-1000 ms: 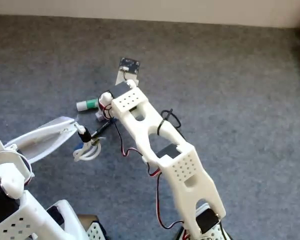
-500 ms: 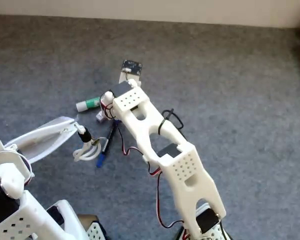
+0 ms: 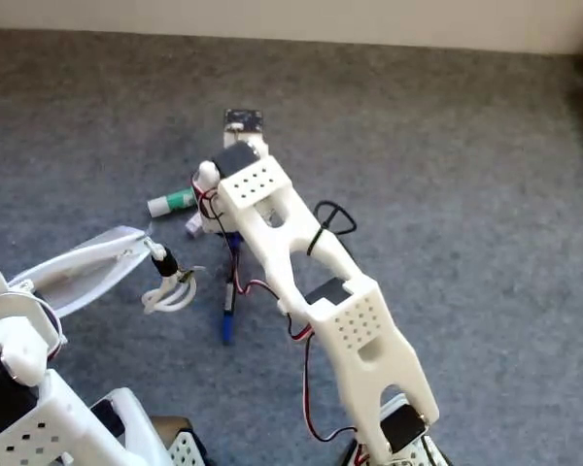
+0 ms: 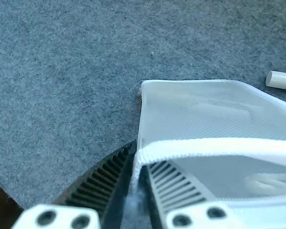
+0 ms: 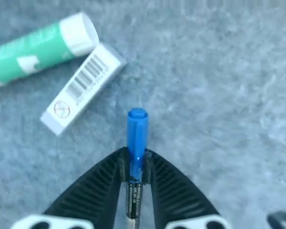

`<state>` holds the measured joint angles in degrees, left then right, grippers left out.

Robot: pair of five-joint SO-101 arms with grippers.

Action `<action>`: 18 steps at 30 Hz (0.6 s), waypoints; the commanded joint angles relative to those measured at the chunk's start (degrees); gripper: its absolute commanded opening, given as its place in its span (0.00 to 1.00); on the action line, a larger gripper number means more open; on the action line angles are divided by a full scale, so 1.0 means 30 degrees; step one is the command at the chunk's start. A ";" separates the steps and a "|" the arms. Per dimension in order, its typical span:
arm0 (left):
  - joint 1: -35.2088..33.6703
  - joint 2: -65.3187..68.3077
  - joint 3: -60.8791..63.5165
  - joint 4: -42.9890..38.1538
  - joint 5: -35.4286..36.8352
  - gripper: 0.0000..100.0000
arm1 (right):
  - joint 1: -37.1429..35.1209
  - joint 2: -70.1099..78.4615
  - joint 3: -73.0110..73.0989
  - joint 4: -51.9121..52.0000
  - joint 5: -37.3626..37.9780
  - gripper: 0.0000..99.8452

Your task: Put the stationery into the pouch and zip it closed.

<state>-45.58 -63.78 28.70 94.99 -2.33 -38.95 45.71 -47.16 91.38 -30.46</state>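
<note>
Grey carpet (image 3: 466,146) bears glue stick (image 5: 38,47) and white box (image 5: 83,88) beside right claw (image 5: 136,162) pinching pen (image 5: 137,131); left claw (image 4: 140,164) pinches pouch (image 4: 205,114).

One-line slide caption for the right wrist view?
Right gripper clamps a blue-capped pen; a green-and-white glue stick and white barcoded block lie on the grey carpet beyond.
</note>
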 commanded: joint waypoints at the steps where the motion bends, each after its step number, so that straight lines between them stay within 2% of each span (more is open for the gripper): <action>1: -0.0044 0.0308 -0.0132 -0.0059 -0.0117 0.01 | 0.0366 -0.0952 -0.2300 0.1714 0.0821 0.01; 8: -0.0044 0.0308 -0.0132 -0.0059 -0.0117 0.01 | 0.0454 -0.0952 -0.5026 0.3209 0.1817 0.01; 18: -0.0044 0.0308 -0.0132 -0.0059 -0.0117 0.01 | 0.1392 -0.2769 -0.4967 0.3238 0.1758 0.01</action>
<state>-45.58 -63.78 28.70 94.99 -2.33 -36.13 45.01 -59.38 99.91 -26.15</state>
